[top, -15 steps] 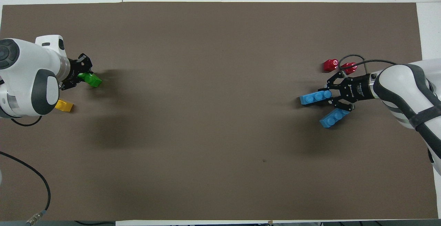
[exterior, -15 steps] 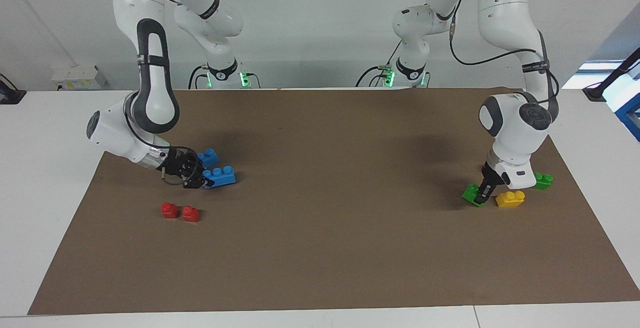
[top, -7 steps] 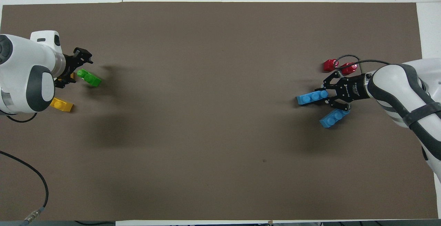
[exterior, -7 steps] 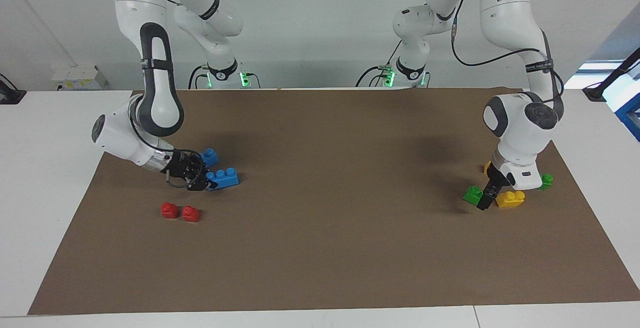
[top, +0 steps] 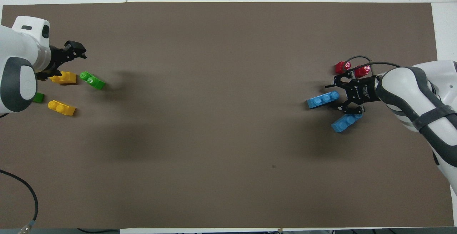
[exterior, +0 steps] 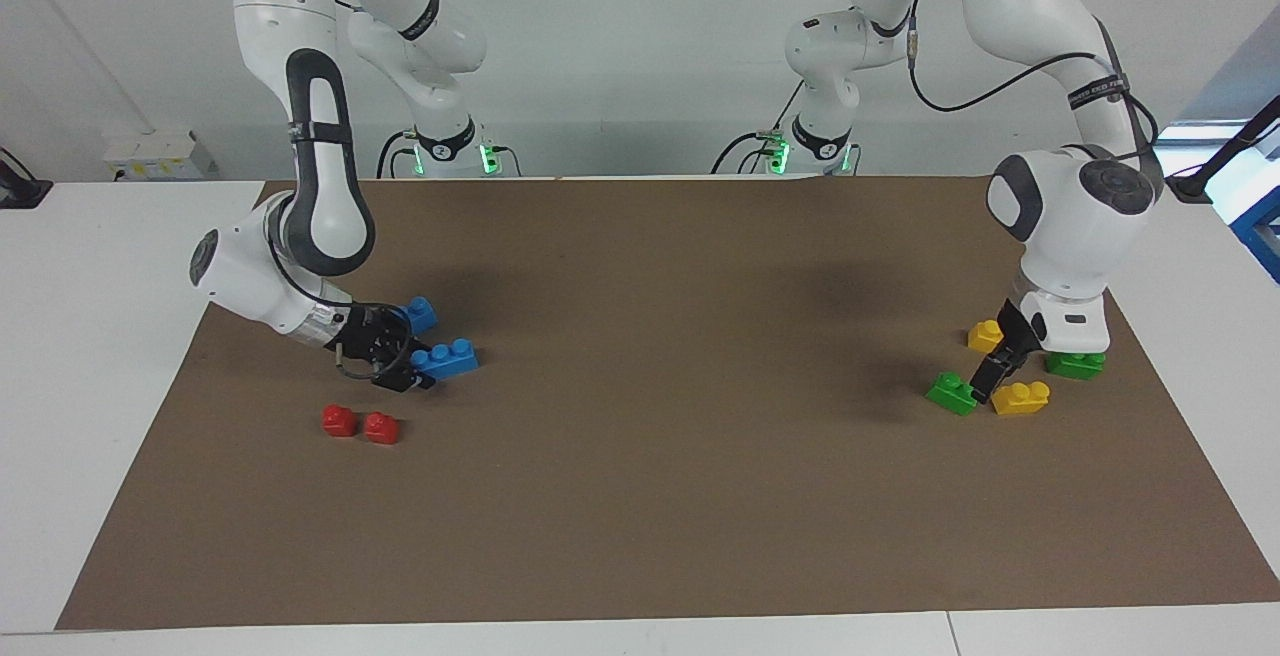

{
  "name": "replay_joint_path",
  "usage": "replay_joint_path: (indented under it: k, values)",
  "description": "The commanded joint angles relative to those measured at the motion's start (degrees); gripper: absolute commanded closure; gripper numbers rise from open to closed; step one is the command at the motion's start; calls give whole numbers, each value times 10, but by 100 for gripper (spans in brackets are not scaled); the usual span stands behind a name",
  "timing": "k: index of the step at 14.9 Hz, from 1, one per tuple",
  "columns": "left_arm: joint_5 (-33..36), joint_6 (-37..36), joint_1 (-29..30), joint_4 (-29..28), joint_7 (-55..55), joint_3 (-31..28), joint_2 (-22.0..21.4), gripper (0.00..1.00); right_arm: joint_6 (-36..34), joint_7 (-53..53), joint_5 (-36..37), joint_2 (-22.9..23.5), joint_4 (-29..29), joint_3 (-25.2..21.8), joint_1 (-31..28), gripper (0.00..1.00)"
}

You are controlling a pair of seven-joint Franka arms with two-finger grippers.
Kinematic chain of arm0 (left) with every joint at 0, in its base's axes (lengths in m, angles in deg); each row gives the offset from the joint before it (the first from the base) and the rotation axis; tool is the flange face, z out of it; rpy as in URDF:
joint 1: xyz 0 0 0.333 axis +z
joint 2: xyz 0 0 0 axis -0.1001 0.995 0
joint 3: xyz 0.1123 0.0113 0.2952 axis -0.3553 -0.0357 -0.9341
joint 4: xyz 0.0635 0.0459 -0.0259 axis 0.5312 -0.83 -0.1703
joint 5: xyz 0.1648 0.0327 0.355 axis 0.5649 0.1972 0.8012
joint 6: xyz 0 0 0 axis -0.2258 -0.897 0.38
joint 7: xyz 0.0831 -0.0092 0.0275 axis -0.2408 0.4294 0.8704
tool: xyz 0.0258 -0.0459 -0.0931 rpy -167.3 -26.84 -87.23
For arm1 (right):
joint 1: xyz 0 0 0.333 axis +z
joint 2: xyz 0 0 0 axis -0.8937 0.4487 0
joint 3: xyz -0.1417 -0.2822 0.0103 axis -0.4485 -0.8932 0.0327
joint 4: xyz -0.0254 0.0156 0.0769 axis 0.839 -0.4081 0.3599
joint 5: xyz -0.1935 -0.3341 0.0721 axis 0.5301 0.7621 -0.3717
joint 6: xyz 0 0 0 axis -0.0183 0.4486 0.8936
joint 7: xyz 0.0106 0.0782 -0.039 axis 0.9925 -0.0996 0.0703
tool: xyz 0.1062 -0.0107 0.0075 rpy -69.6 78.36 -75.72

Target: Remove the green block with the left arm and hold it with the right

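Brown mat covers my bench (exterior: 640, 536). The green block (exterior: 951, 393) lies loose on it at the left arm's end, my left gripper (exterior: 990, 381) raised above it, jaws apart. My right gripper (exterior: 405, 372) sits beside the blue brick (exterior: 447, 358), jaws parted, gripping nothing.

My white table (exterior: 90, 356) under a brown mat (exterior: 640, 496), plain pale wall (exterior: 620, 46) at the frame's top, small white box (exterior: 160, 153) upper left, blue-edged furniture (exterior: 1255, 226) at the right edge, even light.
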Motion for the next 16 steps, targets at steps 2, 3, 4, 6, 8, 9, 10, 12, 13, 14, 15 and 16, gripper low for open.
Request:
replay_joint_path:
  k: [2, 3, 4, 6, 8, 9, 10, 12, 13, 14, 15, 16]
  values:
    - [10, -65, -2, 21, -94, 2, -42, 0, -47, 23, 20, -15, 31, -3, -7, 0]
    - [10, -77, -2, 21, -116, 3, -54, 0, -72, 42, 38, -22, 44, -3, -11, 0]
    - [10, -89, -2, 21, -136, 4, -68, 0, -93, 59, 59, -29, 55, -2, -15, 0]
    - [8, -119, -2, 21, -172, 4, -102, 0, -126, 74, 82, -47, 76, -2, -19, 0]
    - [4, -154, -3, 20, -182, 5, -136, 0, -148, 73, 107, -64, 97, -2, -24, 0]
    - [2, -172, -3, 20, -182, 6, -150, 0, -154, 65, 135, -69, 111, -1, -26, 0]
    - [1, -188, -4, 21, -182, 14, -158, 0, -163, 55, 169, -73, 129, 1, -26, 0]
    - [-9, -209, -7, 22, -182, 19, -173, 0, -192, 12, 202, -76, 164, 1, -19, 0]
    - [-20, -214, -9, 21, -182, 18, -184, 0, -206, 1, 204, -80, 172, 1, -18, 0]
    - [-26, -222, -10, 20, -182, 18, -195, 0, -213, -11, 210, -90, 174, 3, -18, 0]
    - [-31, -233, -13, 22, -182, 18, -200, 0, -217, -29, 226, -104, 175, 5, -16, 0]
    - [-34, -244, -12, 22, -182, 18, -209, 0, -218, -46, 246, -120, 175, 6, -8, 0]
